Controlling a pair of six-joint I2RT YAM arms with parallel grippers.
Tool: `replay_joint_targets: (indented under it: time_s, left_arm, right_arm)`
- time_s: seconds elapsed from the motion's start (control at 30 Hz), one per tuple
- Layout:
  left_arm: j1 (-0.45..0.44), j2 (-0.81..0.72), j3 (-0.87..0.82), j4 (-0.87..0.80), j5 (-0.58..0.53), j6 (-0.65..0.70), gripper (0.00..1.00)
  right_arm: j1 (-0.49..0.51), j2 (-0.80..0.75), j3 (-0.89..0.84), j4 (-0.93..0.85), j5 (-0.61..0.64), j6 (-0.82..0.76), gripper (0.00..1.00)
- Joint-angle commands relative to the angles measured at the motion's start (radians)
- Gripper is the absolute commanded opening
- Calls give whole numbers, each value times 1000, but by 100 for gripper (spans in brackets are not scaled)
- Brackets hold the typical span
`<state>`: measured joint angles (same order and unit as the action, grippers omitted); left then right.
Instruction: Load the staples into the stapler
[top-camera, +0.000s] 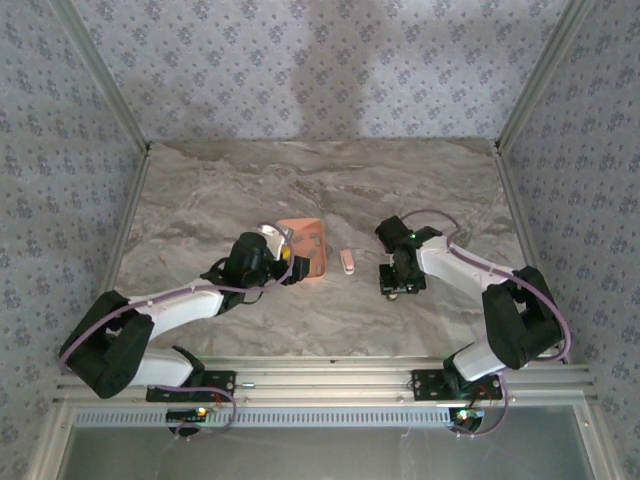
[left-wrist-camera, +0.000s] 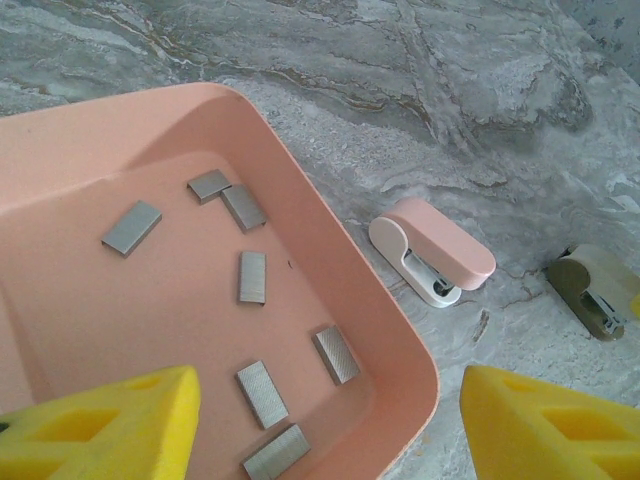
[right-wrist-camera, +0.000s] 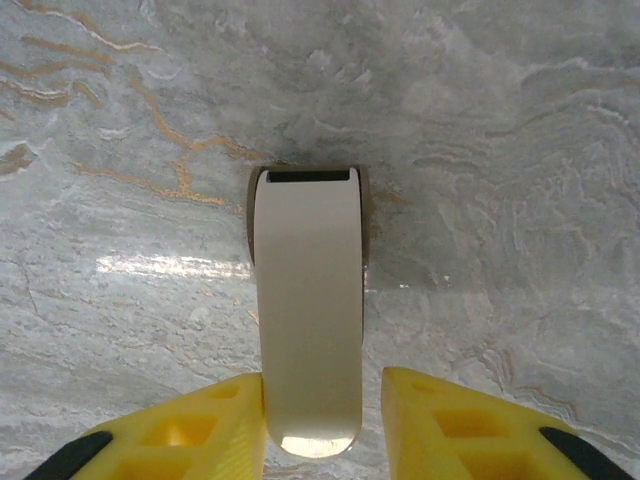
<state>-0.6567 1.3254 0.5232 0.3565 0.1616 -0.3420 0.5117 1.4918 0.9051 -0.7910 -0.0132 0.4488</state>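
marbled grey table (top-camera: 200, 200), papered walls. the left gripper (left-wrist-camera: 328, 425) hangs spread over the orange tray (left-wrist-camera: 120, 120), with the staples (left-wrist-camera: 252, 277) scattered just beneath it. the pink stapler (left-wrist-camera: 432, 250) lies just right of the tray, its long axis running near-to-far. the right gripper (right-wrist-camera: 322, 400), spread, straddles a cream stapler (right-wrist-camera: 308, 300).

the left arm (top-camera: 175, 308) stretches forward and inward, elbow low — the left gripper (left-wrist-camera: 330, 425) has its yellow fingers (left-wrist-camera: 110, 425) spread wide. the right arm (top-camera: 470, 272) folds inward, wrist tipped down, the right gripper (right-wrist-camera: 322, 425) standing parted.
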Motion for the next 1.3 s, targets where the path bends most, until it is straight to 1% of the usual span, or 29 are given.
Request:
replay_joint_targets:
  time_s: [0.0, 0.17, 0.37, 0.73, 0.9, 1.03, 1.17, 1.2, 1.27]
  left_arm:
    - [-7, -4, 19, 20, 9, -5, 70]
    - [-7, -9, 13, 21, 1, -5, 69]
    - [-5, -39, -8, 15, -23, -2, 69]
    - [23, -199, -76, -74, -111, 14, 71]
    - [43, -246, -98, -97, -128, 15, 71]
    - [51, -251, -100, -103, -126, 16, 71]
    - [55, -246, -98, -99, -126, 15, 72]
    - [54, -246, -98, -98, -127, 15, 72]
    - [56, -246, -95, -99, -126, 14, 72]
  right_arm:
    - [1, 12, -2, -2, -5, 11, 30]
    - [3, 13, 21, -5, 8, 10, 25]
    - [4, 28, 96, 4, 19, 0, 23]
    - [16, 249, 345, 14, 8, -110, 23]
    - [21, 308, 401, 8, -14, -133, 23]
    - [19, 336, 422, 4, -21, -144, 23]
    - [18, 352, 423, 4, -30, -145, 25]
    - [19, 355, 423, 4, -33, -144, 26]
    - [20, 354, 423, 3, -30, -145, 33]
